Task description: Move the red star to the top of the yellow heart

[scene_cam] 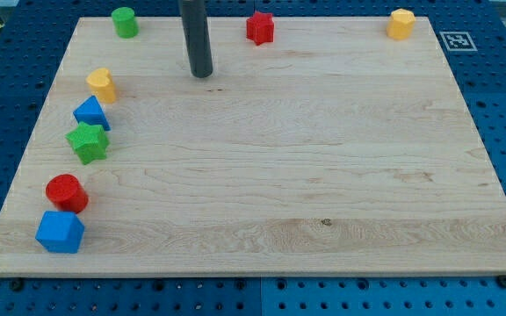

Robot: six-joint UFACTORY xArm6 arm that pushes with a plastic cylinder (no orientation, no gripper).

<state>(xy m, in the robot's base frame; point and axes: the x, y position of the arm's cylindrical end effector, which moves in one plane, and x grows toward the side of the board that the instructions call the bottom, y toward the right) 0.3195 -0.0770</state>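
The red star (260, 27) sits near the view's top edge of the wooden board, just right of centre. The yellow heart (102, 84) lies at the view's left side, above a blue block. My tip (202, 74) is the lower end of the dark rod. It stands left of and slightly below the red star, apart from it, and well to the right of the yellow heart. It touches no block.
A green cylinder (125, 22) is at the top left. A yellow hexagon (401, 24) is at the top right. Down the left side lie a blue triangle (90, 112), a green star (88, 141), a red cylinder (66, 192) and a blue block (60, 232).
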